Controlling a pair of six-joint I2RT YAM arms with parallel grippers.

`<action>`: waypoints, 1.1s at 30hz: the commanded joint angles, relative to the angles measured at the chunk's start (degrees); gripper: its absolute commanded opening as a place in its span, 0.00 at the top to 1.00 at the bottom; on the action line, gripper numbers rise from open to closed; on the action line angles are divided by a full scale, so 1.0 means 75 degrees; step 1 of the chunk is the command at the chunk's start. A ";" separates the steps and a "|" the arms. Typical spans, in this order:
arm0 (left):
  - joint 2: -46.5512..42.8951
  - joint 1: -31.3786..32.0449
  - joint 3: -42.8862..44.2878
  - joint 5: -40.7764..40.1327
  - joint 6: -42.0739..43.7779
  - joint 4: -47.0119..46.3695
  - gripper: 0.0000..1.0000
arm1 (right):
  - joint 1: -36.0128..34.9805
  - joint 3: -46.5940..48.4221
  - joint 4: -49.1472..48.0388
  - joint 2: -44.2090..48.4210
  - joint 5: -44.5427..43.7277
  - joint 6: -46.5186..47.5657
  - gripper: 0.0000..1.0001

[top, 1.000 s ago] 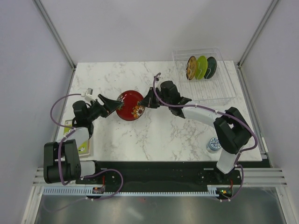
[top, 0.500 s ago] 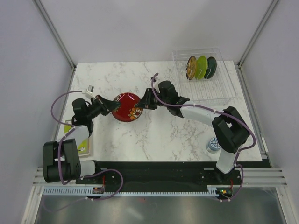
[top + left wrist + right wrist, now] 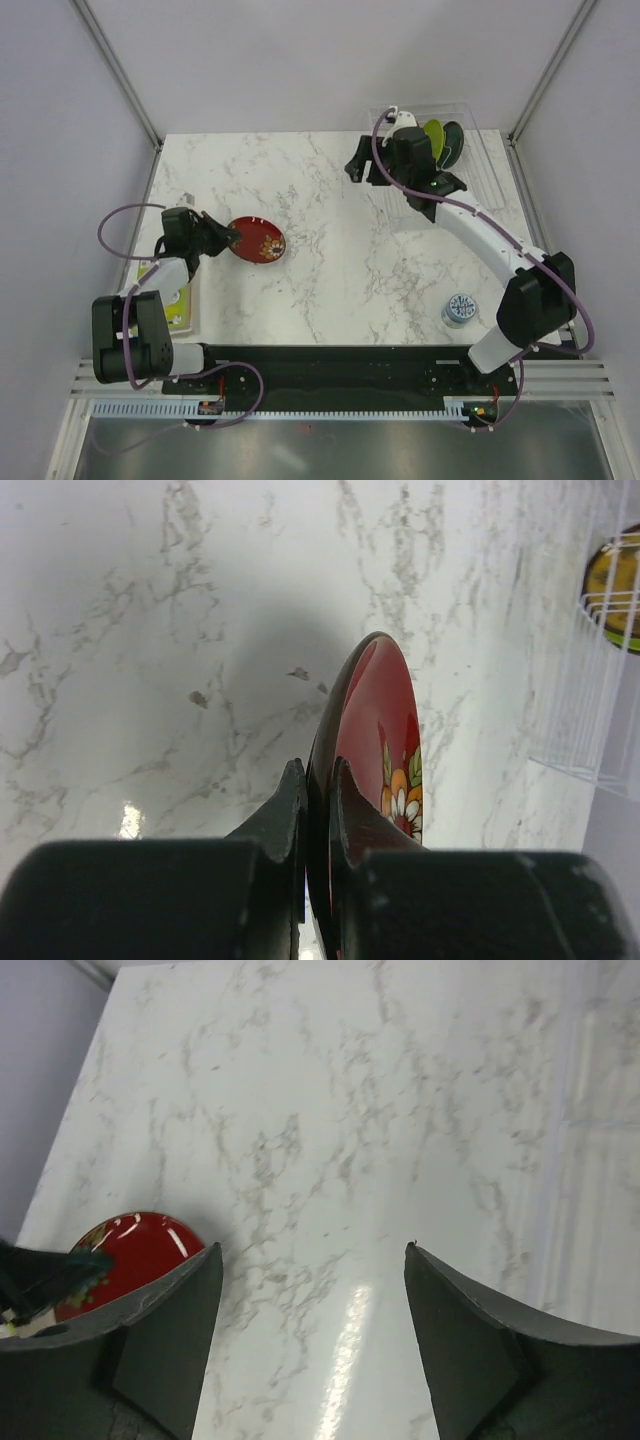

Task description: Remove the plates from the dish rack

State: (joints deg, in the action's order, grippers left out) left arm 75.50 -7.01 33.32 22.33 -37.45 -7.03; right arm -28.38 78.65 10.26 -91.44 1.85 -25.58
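The dark red floral plate [image 3: 257, 240] hangs over the left part of the marble table, and my left gripper [image 3: 228, 238] is shut on its rim. In the left wrist view the two fingers [image 3: 290, 805] pinch the plate [image 3: 385, 730] edge-on. My right gripper [image 3: 356, 168] stands open and holds nothing, just left of the clear dish rack [image 3: 470, 190]. A lime green plate [image 3: 433, 136] and a dark teal plate [image 3: 453, 140] stand in the rack, and my right arm partly covers them. A yellow plate [image 3: 615, 575] shows in the rack in the left wrist view. The right wrist view shows the open gripper [image 3: 313, 1250] and the red plate [image 3: 130, 1245] far off.
A blue-and-white cup [image 3: 460, 308] stands near the table's front right edge. A flat green-yellow item [image 3: 170, 300] lies at the front left edge under my left arm. Grey walls close in the table on both sides.
My left gripper shut on the red plate and carried it leftward. My right gripper opened, let go of the plate and swung back right toward the rack.
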 commanded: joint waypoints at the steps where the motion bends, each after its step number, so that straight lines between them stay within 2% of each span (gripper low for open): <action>1: 0.0606 -0.0003 0.0596 -0.0504 0.0341 -0.0036 0.98 | 0.0373 0.0832 0.1022 0.0087 -0.0914 0.1008 0.19; 4: 0.0947 -0.0003 0.0655 -0.0633 0.0446 -0.0071 0.98 | 0.0631 0.1301 0.1256 -0.0194 -0.1230 0.1254 0.18; 7: 0.1135 0.0008 0.0737 -0.0738 0.0528 -0.0036 0.87 | 0.0807 0.1793 0.1596 -0.0651 -0.1651 0.1430 0.18; 10: 0.1416 0.0008 0.0877 -0.0809 0.0669 0.0104 0.84 | 0.0971 0.2087 0.1690 -0.1038 -0.1875 0.1524 0.18; 13: 0.1674 0.0008 0.1030 -0.0937 0.0786 0.0362 0.73 | 0.1147 0.2298 0.1725 -0.1366 -0.1898 0.1595 0.18; 14: 0.1710 0.0020 0.1088 -0.0961 0.0810 0.0421 0.65 | 0.1229 0.2345 0.1737 -0.1529 -0.1945 0.1618 0.18; 17: 0.1710 0.0043 0.1112 -0.1183 0.0880 0.0550 0.53 | 0.1404 0.2649 0.1807 -0.1846 -0.1992 0.1665 0.18; 24: 0.1675 0.0090 0.1346 -0.1394 0.1009 0.0902 0.48 | 0.1663 0.3387 0.1936 -0.2479 -0.2238 0.1981 0.17; 28: 0.1768 0.0149 0.1848 -0.1944 0.1126 0.1952 0.46 | 0.1861 0.3867 0.1960 -0.3052 -0.2554 0.2157 0.17; 33: 0.2014 0.0289 0.2225 -0.2355 0.1255 0.2343 0.45 | 0.2050 0.4945 0.2089 -0.3826 -0.2707 0.2344 0.17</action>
State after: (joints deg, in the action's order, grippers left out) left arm 89.14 -5.76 46.44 8.88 -30.85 6.96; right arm -14.20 109.75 25.43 -116.33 -16.03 -10.26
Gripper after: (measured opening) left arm 0.545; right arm 0.831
